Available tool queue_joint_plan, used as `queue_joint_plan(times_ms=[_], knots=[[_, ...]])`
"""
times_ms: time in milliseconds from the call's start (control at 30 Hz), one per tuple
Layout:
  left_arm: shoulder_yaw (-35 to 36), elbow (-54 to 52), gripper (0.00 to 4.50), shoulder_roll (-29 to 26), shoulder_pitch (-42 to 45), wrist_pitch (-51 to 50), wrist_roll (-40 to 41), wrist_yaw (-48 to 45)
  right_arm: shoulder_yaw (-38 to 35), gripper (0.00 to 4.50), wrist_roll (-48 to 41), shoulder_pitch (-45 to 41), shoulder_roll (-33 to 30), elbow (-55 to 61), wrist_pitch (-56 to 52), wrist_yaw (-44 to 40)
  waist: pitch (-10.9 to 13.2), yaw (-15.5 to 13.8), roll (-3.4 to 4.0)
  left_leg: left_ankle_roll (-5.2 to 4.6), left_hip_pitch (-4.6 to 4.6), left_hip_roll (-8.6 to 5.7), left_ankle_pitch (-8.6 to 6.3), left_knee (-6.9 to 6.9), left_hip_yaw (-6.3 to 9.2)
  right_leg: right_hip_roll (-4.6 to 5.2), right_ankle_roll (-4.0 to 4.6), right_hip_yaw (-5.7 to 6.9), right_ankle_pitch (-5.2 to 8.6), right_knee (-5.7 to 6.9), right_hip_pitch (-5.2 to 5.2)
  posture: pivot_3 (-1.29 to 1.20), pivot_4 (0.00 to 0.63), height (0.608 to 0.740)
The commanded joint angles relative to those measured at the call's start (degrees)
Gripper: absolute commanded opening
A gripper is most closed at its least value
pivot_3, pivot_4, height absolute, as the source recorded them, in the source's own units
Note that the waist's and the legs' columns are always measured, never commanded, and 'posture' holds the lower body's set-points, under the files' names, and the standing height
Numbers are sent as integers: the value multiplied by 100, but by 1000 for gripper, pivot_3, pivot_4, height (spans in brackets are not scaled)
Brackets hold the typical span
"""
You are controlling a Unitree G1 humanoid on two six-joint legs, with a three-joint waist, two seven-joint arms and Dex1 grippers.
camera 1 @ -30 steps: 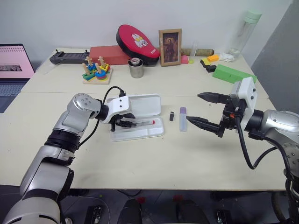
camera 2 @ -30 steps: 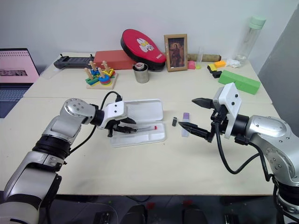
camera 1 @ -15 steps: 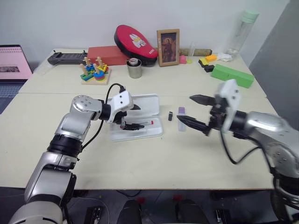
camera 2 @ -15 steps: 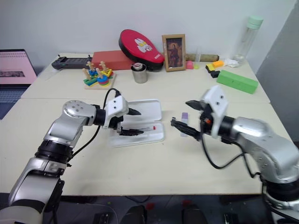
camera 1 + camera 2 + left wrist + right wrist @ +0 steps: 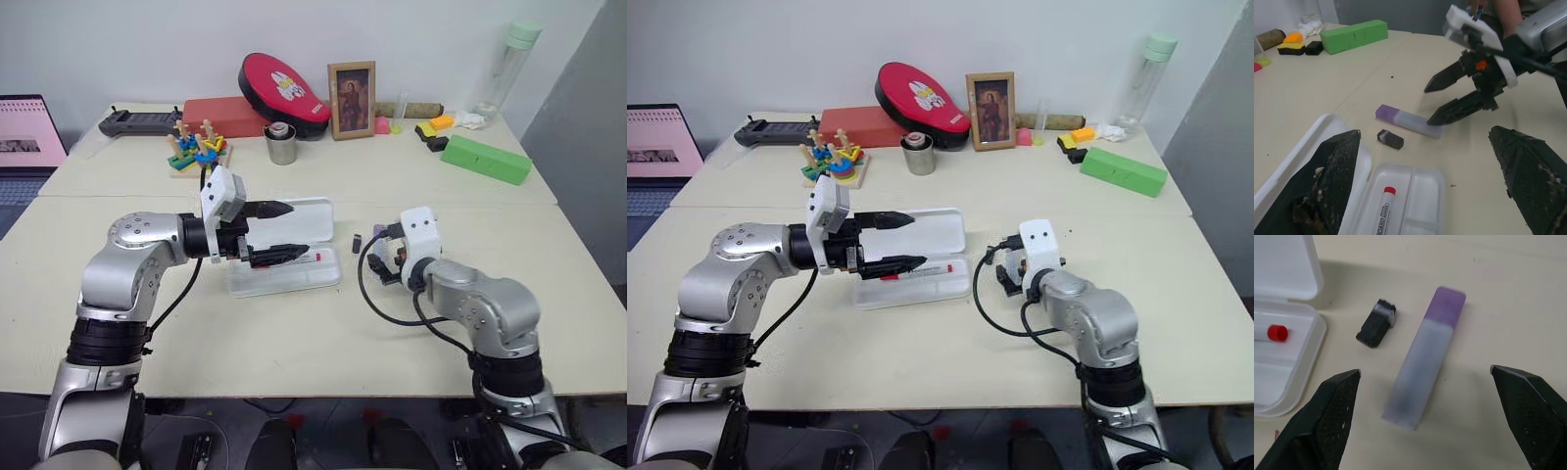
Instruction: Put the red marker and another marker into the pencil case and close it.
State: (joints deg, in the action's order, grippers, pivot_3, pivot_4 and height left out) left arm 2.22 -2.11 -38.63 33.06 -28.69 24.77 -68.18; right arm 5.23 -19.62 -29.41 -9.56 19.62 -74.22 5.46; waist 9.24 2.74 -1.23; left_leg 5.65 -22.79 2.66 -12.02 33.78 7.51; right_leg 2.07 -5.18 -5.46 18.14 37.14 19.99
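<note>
Both arms reach inward, left pincer [image 5: 892, 241] and right pincer [image 5: 1445, 100] gaping (fingers spread wide).

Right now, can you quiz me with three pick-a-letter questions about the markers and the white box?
1. Where is the red marker?
A. inside the pencil case
B. on the laptop
C. in the metal cup

2. What colour is the cap of the marker lying on the table?
A. green
B. purple
C. orange

3. How is the pencil case's lid?
A. shut
B. open
C. taken off

Answers: 1 A, it lies in a moulded compartment. 2 B, the right wrist view shows a purple cap on a pale body. 3 B, the lid lies folded back behind the tray.
</note>
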Motion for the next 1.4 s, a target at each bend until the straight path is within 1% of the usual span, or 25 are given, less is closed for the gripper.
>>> queue_joint_plan(times_ms=[33, 167, 300, 367, 400, 433, 533, 567, 600, 633, 733, 800, 833, 967, 1067, 1133, 1167, 1267, 1300, 1400], knots=[[30, -196, 4467, -69, 40, 54, 102, 15, 46, 4500, 293, 13, 152, -313, 302, 53, 0, 0, 0, 0, 1, 0, 0, 0, 0, 0, 0, 0, 0, 0, 0, 0, 150, 740], [18, -188, 4467, -107, 25, 101, 82, -18, -59, 4500, 446, -3, 363, -823, 647, -18, -1, 16, -1, 0, 1, 0, 0, -3, -1, 0, 0, 0, 0, -1, 1, 0, 150, 740], [-7, -167, 4467, -131, 24, 147, 58, -17, -9, 4500, 623, -9, 408, -1156, 899, -92, -6, 38, -6, 0, 3, 0, 0, -2, -1, 0, 1, -1, 0, -1, 0, 0, 150, 740], [5, -194, 4500, -120, 47, 110, 91, 20, 68, 4138, 718, 14, 392, -1198, 976, -106, -8, 38, -9, 0, 5, 0, 0, -2, -1, 0, 0, 0, 0, -1, -2, 0, 150, 740], [8, -206, 4500, -117, 49, 102, 100, 28, 103, 4066, 749, 23, 383, -1204, 992, -116, -8, 38, -9, 0, 7, 0, 0, -2, -1, 0, 0, 0, 0, 0, -2, 0, 150, 740], [7, -224, 4500, -119, 38, 98, 102, 32, 138, 3859, 782, 34, 374, -1196, 1001, -125, -8, 38, -9, 0, 8, 0, 0, -2, -1, 0, 0, 0, -1, 0, -2, 0, 150, 740], [15, -264, 4500, -132, -18, 86, 107, 39, 236, 3133, 917, 62, 339, -1166, 1033, -183, -8, 39, -8, 0, 8, 0, 0, -2, 0, 0, -1, 0, -1, 1, -2, 0, 150, 740], [27, -275, 4500, -141, -39, 81, 111, 40, 252, 2831, 946, 72, 333, -1160, 1038, -203, -8, 39, -8, 0, 9, 0, 0, -3, -1, 0, -1, 0, -1, 1, -2, 0, 150, 740], [42, -287, 4500, -153, -61, 68, 120, 40, 280, 2646, 976, 78, 313, -1154, 1044, -222, -8, 39, -8, 0, 8, 0, 0, -3, 0, 0, -1, 0, -1, 0, -2, 0, 150, 740], [59, -300, 4500, -169, -85, 63, 127, 37, 298, 2346, 1007, 89, 300, -1149, 1050, -234, -8, 39, -8, 0, 8, 0, 0, -3, -1, 0, -1, -1, -1, 0, -2, 0, 150, 740], [80, -294, 4500, -194, -100, 64, 127, 37, 299, 1796, 1069, 88, 278, -1179, 1078, -290, -8, 29, -8, 0, 7, 0, 0, -3, 0, 0, -1, 0, -1, -1, -1, 0, 150, 740], [90, -296, 4500, -207, -92, 60, 134, 54, 298, 1241, 1127, 81, 244, -1193, 1099, -330, -8, 19, -8, 0, 7, 0, 0, -3, 1, 0, -1, 0, -1, -1, 0, 0, 150, 740], [93, -297, 4500, -212, -89, 57, 140, 63, 304, 1107, 1151, 77, 222, -1196, 1108, -342, -8, 14, -8, 0, 7, 0, 0, -3, 0, 0, -1, 0, -1, -1, 0, 0, 150, 740], [89, -283, 4500, -258, -151, 68, 94, 120, 199, 1082, 1200, -108, -52, -1108, 1122, -499, -7, 4, -7, 0, 7, 0, 0, -3, 0, 0, -1, 0, -1, -5, 0, 0, 150, 740], [226, -431, 4500, -365, -337, -34, 192, 177, 59, 1082, 1080, -366, -489, -895, 1056, -888, -4, 12, -2, 0, 1, 0, 0, -3, -1, 0, -1, -1, -1, -6, 0, 0, 150, 740], [372, -559, 4500, -450, -495, -125, 300, 227, 115, 1082, 988, -521, -869, -753, 957, -1286, -1, 35, 3, 0, -1, 0, 0, -6, -5, 0, 0, -4, -1, -7, 3, 0, 150, 740], [451, -627, 4500, -499, -588, -173, 353, 247, 215, 1082, 899, -578, -1094, -660, 928, -1587, -1, 43, 3, -1, -1, 0, -1, -8, -5, 0, 0, -4, -1, -6, 6, 0, 150, 740], [980, -1034, 4500, -818, -1244, -415, 585, 307, 677, 1082, 504, -794, -2192, -238, 1025, -3014, 3, 73, 10, -2, -2, 1, -1, -13, -6, 0, 3, -7, 1, -11, 8, 0, 150, 740], [1097, -1128, 4500, -891, -1390, -473, 656, 331, 761, 1082, 435, -839, -2398, -173, 1124, -3293, 2, 88, 8, -3, -1, 1, -2, -16, -9, 0, 5, -10, 2, -16, 8, 0, 150, 740], [1919, -1439, 4500, -1192, -2299, -771, 990, 221, 1144, 1082, 174, -1046, -2808, -31, 1869, -4498, 0, 126, 4, -6, 0, 3, -5, -27, -8, 0, 12, -8, 7, -22, 10, 0, 150, 740]])
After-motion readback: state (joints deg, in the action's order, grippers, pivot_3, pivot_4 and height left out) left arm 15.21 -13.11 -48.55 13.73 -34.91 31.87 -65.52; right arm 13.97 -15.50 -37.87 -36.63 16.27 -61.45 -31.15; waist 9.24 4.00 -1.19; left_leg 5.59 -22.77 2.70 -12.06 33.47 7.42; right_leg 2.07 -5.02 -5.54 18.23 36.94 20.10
